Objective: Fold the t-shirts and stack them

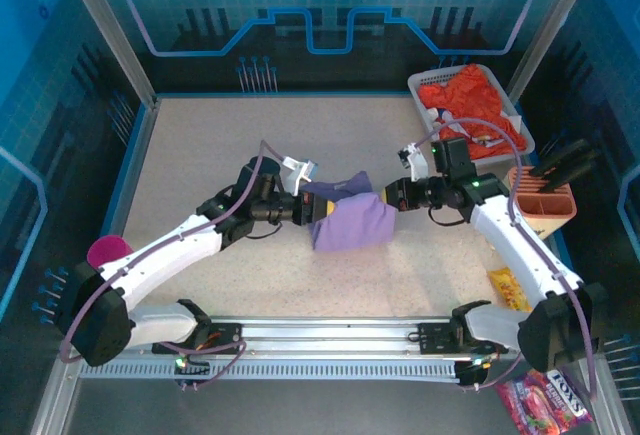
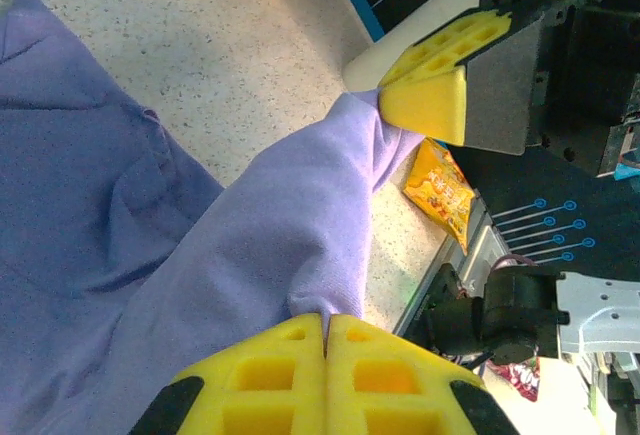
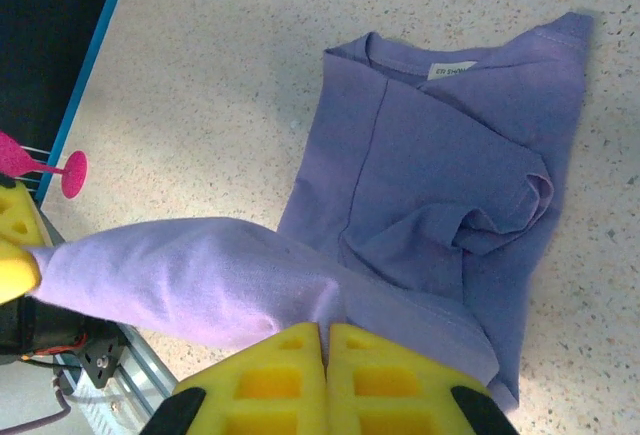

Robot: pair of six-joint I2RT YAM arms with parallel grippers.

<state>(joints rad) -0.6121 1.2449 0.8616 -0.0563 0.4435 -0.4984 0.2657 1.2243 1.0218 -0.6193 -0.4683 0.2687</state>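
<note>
The lavender-purple t-shirt (image 1: 350, 220) lies partly folded in the middle of the table, neck label up (image 3: 452, 70). One edge of it is lifted and stretched between both grippers. My left gripper (image 1: 318, 207) is shut on the cloth's left end (image 2: 327, 320). My right gripper (image 1: 385, 198) is shut on the other end (image 3: 327, 327). The rest of the shirt (image 3: 440, 175) sags onto the table below. The orange-red t-shirt (image 1: 460, 100) lies bunched in the white basket at the back right.
The white slatted basket (image 1: 512, 105) stands at the back right, with an orange caddy (image 1: 545, 205) in front of it. A yellow snack packet (image 1: 508, 288) lies near the right arm's base. A pink object (image 1: 108, 250) sits at the left edge.
</note>
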